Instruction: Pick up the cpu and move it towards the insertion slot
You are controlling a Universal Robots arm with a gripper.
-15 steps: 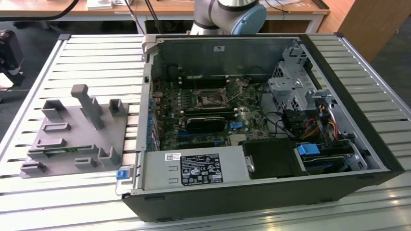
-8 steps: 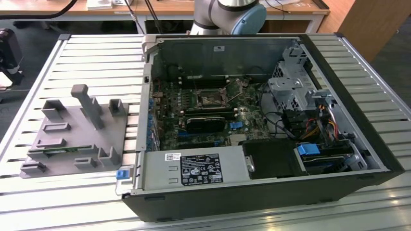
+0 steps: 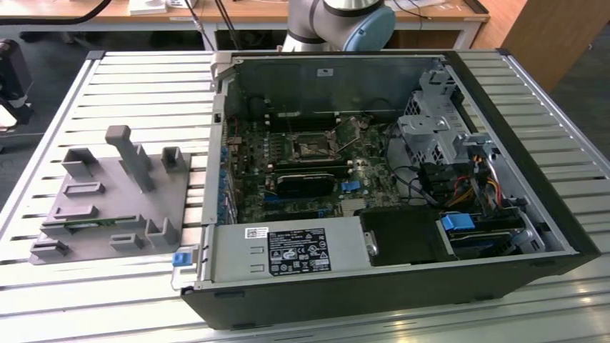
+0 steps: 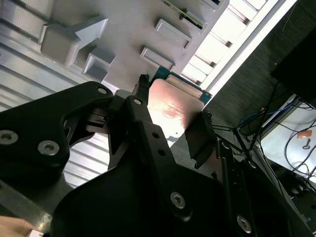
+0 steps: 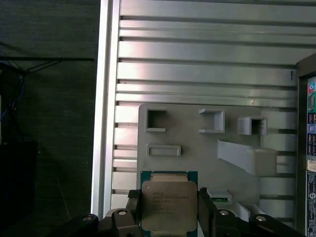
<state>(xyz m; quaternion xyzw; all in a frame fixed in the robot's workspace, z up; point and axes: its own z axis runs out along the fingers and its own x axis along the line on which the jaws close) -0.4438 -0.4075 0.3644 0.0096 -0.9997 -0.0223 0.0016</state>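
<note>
The cpu [image 5: 168,205] is a flat square chip with a silver metal top and a green rim. It sits between my gripper's [image 5: 169,213] two black fingers [image 5: 205,210], which close on its opposite edges. In the second wrist view the cpu [image 4: 173,106] reflects light, held in the gripper [image 4: 173,112] above the grey plastic fixture [image 4: 123,29]. The insertion slot [image 3: 312,146] is a small square socket with a silver frame on the motherboard inside the open computer case. It lies toward the exterior view's right of the fixture [image 3: 105,207].
The black case [image 3: 381,286] has upright walls around the motherboard, with a power supply [image 3: 291,251], cables and drive bays [image 3: 448,136] inside. The fixture [image 5: 197,143] has upright posts and recesses. Both rest on a slatted metal table [image 3: 143,78]. The arm's base [image 3: 343,21] stands behind the case.
</note>
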